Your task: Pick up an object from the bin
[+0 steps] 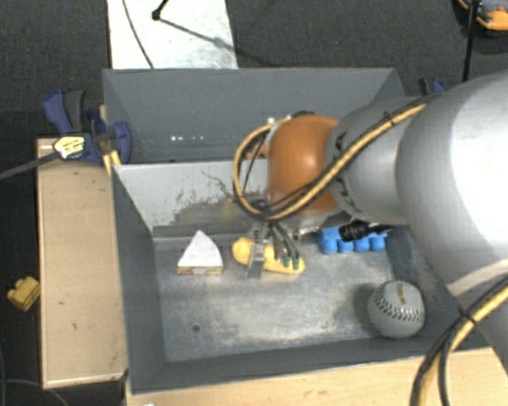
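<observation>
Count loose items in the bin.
4: pale wedge left-centre, yellow piece at the gripper, blue block right of it, grey ball front right. The arm may hide others.

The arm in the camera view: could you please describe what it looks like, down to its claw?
The arm is thick, rounded and silver-grey. A glossy orange dome-shaped cover sits at its wrist, with yellow and black cables looped around it. Its small claw is dark and grey.

Front-left floor point(244, 320) open; white wedge point(199, 253), yellow toy point(279, 265), blue brick point(352, 240) line back
</observation>
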Robot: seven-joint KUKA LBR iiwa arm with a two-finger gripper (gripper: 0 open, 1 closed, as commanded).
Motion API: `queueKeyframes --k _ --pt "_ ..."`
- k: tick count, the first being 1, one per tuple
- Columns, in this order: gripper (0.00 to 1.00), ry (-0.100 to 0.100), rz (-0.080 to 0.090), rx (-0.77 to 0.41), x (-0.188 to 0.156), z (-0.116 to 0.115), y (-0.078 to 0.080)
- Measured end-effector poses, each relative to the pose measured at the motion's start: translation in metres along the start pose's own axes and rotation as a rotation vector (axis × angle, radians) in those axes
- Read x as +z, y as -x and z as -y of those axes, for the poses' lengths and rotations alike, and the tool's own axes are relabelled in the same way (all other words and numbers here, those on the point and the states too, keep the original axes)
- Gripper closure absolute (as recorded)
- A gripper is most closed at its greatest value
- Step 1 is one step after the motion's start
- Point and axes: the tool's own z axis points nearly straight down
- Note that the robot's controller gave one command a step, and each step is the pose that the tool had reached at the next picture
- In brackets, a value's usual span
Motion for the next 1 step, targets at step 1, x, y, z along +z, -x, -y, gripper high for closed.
queueKeyframes --k 1 --pt "1.0 -0.001 -0.004 0.0 -0.0174 0.0004 -0.001"
